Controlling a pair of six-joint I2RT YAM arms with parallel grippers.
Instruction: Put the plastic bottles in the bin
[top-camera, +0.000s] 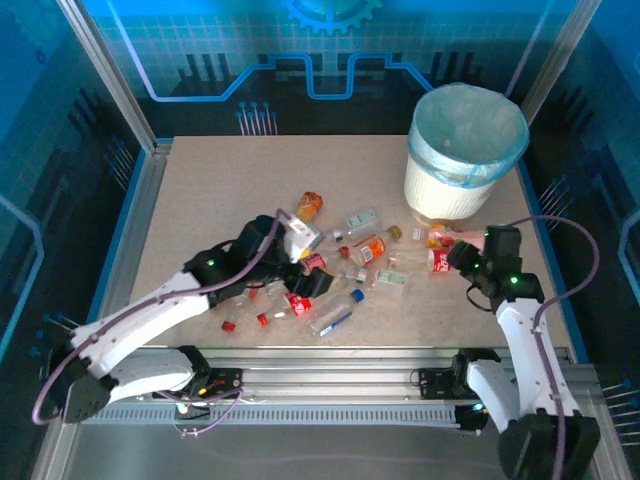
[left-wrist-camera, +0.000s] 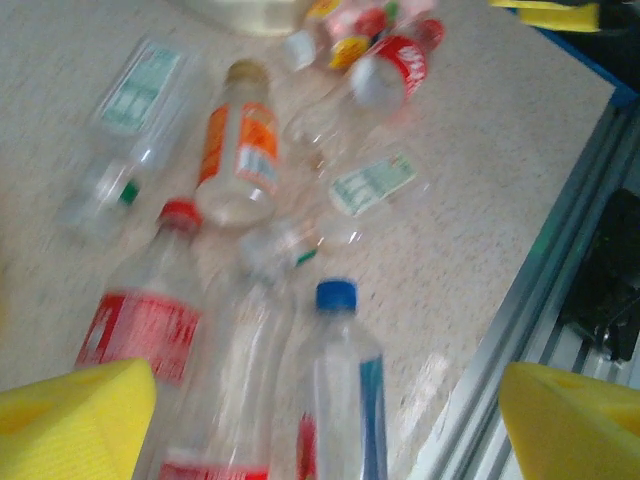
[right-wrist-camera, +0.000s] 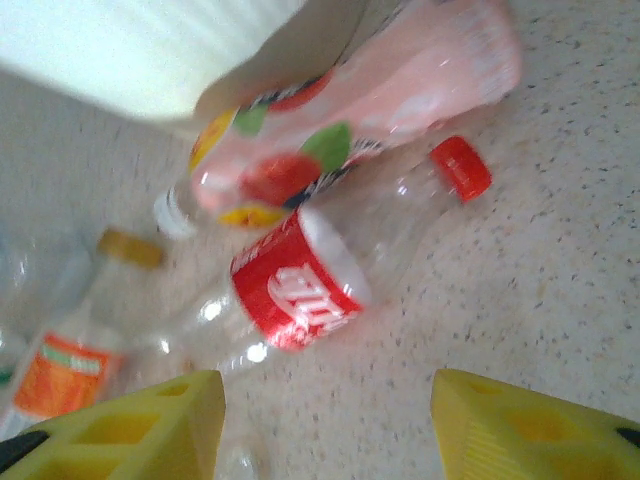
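Several plastic bottles lie scattered mid-table. The bin (top-camera: 465, 150), a white bucket with a light-blue liner, stands at the back right. My left gripper (top-camera: 308, 285) hangs open over the pile. Between its yellow fingers (left-wrist-camera: 75, 420) lie a blue-capped clear bottle (left-wrist-camera: 345, 390) and a red-labelled clear one (left-wrist-camera: 140, 335); neither is gripped. An orange-labelled bottle (left-wrist-camera: 240, 150) lies farther on. My right gripper (top-camera: 462, 258) is half open and closing near the bin's foot, with bare table between its fingers (right-wrist-camera: 110, 430). Just ahead of it lie a red-labelled, red-capped bottle (right-wrist-camera: 300, 290) and a pink bottle (right-wrist-camera: 400, 90) against the bin wall (right-wrist-camera: 130, 50).
An orange-yellow bottle (top-camera: 310, 205) lies at the far side of the pile. Red-capped clear bottles lie near the front left. An aluminium rail (top-camera: 330, 355) runs along the table's near edge, close to the blue-capped bottle. Frame posts stand at the back corners.
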